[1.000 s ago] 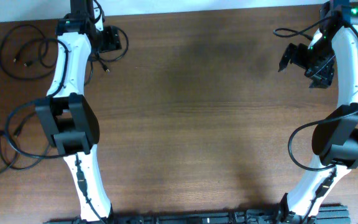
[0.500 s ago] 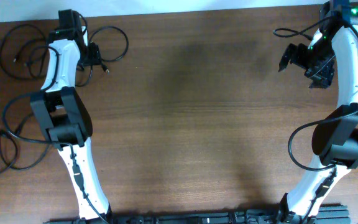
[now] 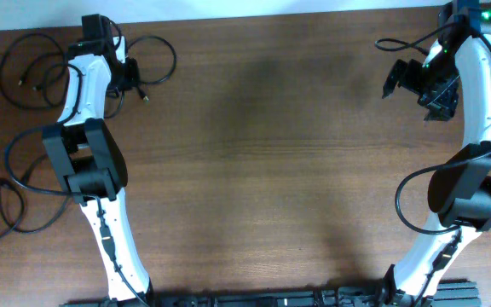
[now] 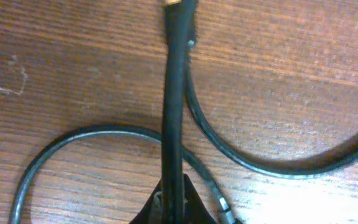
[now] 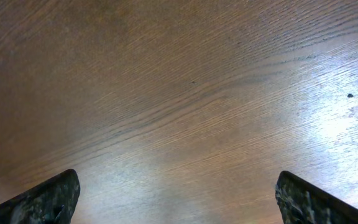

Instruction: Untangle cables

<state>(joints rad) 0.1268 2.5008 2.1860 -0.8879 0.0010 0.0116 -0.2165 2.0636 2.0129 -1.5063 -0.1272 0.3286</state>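
The cables are all bunched over at the ten-to-eleven o'clock side of the table. There are loose loops in the far corner, one loop just beside the left wrist, and more trailing off the nine o'clock edge.

The left gripper is right down in there. In its own camera the fingers are pinched narrow on one cord, which runs straight up to twelve o'clock and ends in a gold-tipped plug. I think it's a proper clamp, but only the very tips poke into that view, so take that with a grain of salt. The held cord lies across a curved strand at about eight o'clock, and a second strand swoops off toward four o'clock, touching it near the plug.

The right gripper hangs way over at two o'clock with its fingertips spread wide, holding nothing, only bare wood under it.

So my read is we're in the "pull one cord out of the mess" step, with a cord grabbed and not yet drawn clear. Next it needs to lift a bit and drag that cord toward the open middle so it slides off the strand it crosses. Go slow, because the plug could hook a loop and drag the whole lot along.
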